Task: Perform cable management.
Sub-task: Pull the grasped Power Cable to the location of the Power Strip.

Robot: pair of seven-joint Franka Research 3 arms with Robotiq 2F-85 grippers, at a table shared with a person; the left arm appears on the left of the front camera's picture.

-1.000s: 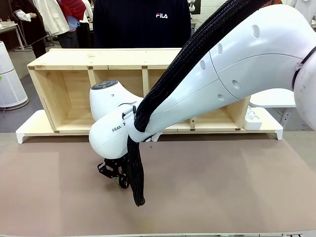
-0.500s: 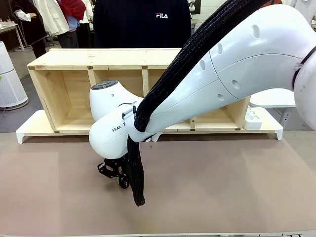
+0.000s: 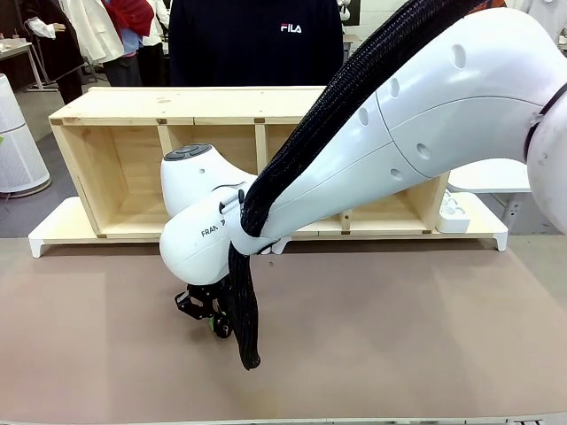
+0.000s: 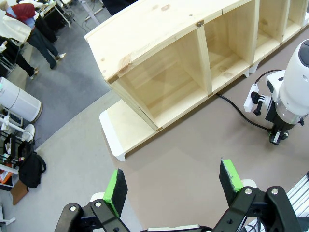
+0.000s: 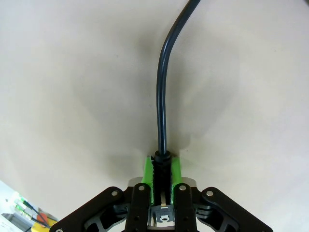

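Right wrist view: my right gripper (image 5: 162, 170) is clamped tight on the cable (image 5: 161, 106), green pads (image 5: 147, 170) squeezing the ribbed collar at its end. The cord runs straight away from my fingers over the bare table (image 5: 72, 96), then bends off toward the top edge. There's open surface on both sides, nothing crowding the cord. In the front view my right arm (image 3: 399, 133) reaches across from the right and sits low over the left-middle of the table, its braided hose (image 3: 248, 341) dangling just beside the gripper. Wide brown room lies to its right, and the table's near edge runs along the bottom. The wooden shelf (image 3: 115, 159) stands along the far side on a white base (image 3: 53, 232). My left gripper (image 4: 173, 180) hangs high, jaws wide apart, nothing between them. From up there I see the cable trailing from the shelf's foot to the right gripper. Readable: "FILA" on the person's dark top (image 3: 230, 44), and "FRAN" on my right arm's casing, the rest hidden by the hose.
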